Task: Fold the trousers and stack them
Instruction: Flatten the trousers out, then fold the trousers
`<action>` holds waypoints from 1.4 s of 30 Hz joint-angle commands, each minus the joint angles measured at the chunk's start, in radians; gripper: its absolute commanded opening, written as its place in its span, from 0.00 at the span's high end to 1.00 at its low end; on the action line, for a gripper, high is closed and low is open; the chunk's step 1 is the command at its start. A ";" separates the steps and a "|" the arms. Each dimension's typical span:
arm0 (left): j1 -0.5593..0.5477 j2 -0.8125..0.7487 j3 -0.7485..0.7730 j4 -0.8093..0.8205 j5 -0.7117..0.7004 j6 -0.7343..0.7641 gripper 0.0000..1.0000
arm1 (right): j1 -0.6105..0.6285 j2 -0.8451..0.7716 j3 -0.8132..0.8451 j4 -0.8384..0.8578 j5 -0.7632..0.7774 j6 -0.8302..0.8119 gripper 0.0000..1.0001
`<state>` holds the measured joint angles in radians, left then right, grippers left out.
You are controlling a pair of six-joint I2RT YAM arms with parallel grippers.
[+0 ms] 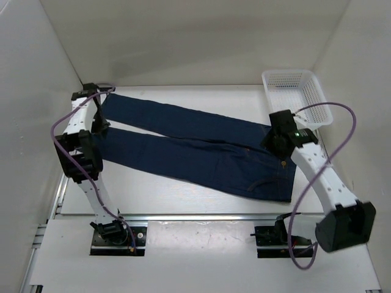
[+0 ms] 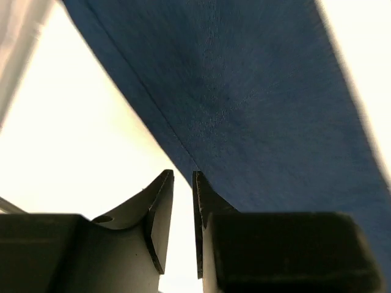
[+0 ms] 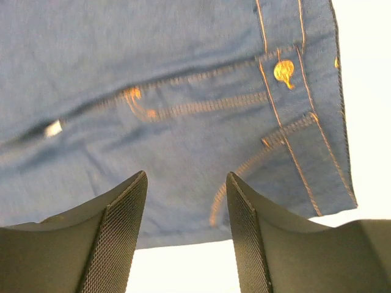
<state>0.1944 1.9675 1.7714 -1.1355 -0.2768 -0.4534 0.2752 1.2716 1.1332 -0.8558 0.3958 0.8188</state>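
Robot is lining up the trousers [image 1: 195, 152] fold.
Left hand [image 2: 183, 207] is hovering barely apart at their 9 o'clock end, right hand [image 3: 186, 232] apart at 3 o'clock; both needing even edge pinches.

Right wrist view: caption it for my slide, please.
Open fingers of the right gripper hover over the trousers at the waistband corner, orange button showing.

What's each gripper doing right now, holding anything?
Left gripper: open only a crack, empty, by the edge of a jeans leg.
Right gripper: open, empty, at the waist end of the jeans.
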 commanded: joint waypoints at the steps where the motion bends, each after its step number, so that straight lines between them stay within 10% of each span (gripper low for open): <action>1: -0.039 0.077 -0.070 0.052 0.025 0.002 0.69 | 0.001 -0.157 -0.088 0.001 -0.099 -0.136 0.41; 18: -0.081 0.401 0.405 -0.102 0.114 0.028 0.66 | 0.010 -0.305 -0.191 -0.144 -0.195 -0.121 0.30; 22: -0.052 0.210 0.301 -0.063 0.008 -0.007 0.45 | 0.010 -0.282 -0.182 -0.135 -0.198 -0.130 0.30; 27: 0.147 0.030 0.001 0.089 0.102 -0.030 0.57 | 0.010 -0.273 -0.182 -0.117 -0.229 -0.139 0.29; 42: 0.261 0.177 -0.047 0.192 0.269 -0.110 0.45 | 0.010 -0.235 -0.130 -0.126 -0.267 -0.168 0.29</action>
<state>0.4595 2.1563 1.6821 -0.9829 -0.0502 -0.5331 0.2783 1.0405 0.9646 -0.9852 0.1459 0.6697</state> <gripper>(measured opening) 0.543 0.705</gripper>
